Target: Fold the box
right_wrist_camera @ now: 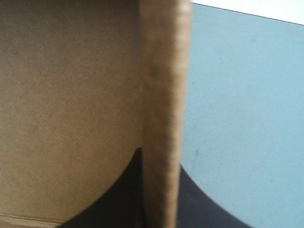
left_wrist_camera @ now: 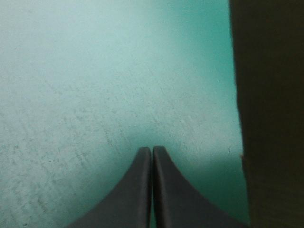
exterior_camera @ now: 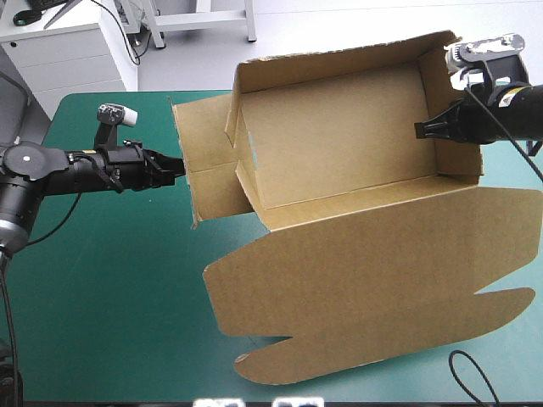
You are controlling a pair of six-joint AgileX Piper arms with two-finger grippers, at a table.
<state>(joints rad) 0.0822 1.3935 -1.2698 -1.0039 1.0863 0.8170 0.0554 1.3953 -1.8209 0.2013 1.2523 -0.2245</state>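
1. Our right gripper [right_wrist_camera: 159,159] is clamped on the box [exterior_camera: 339,144]. Its black fingers [right_wrist_camera: 109,204] pinch the box's right end wall [exterior_camera: 462,165], one inside the tray and one outside.
2. Our left gripper [exterior_camera: 176,168] is clenched on nothing and closed to a point. It sits at the outer edge of the box's left end flap [exterior_camera: 204,157]. We cannot tell whether it touches.
3. The box rests on the teal-green desk [exterior_camera: 110,280] between the two grippers. Bare cover shows to its left and near side.
4. We judge the fold about half done. The far long wall [exterior_camera: 322,64] and right end wall stand raised. The left end flap is splayed outward and not yet tucked. The lid [exterior_camera: 365,280] lies flat.
5. The box's long axis runs from gripper to gripper, with the right end slightly farther away. The tray opens upward, and the lid stretches from the box's near side toward us.
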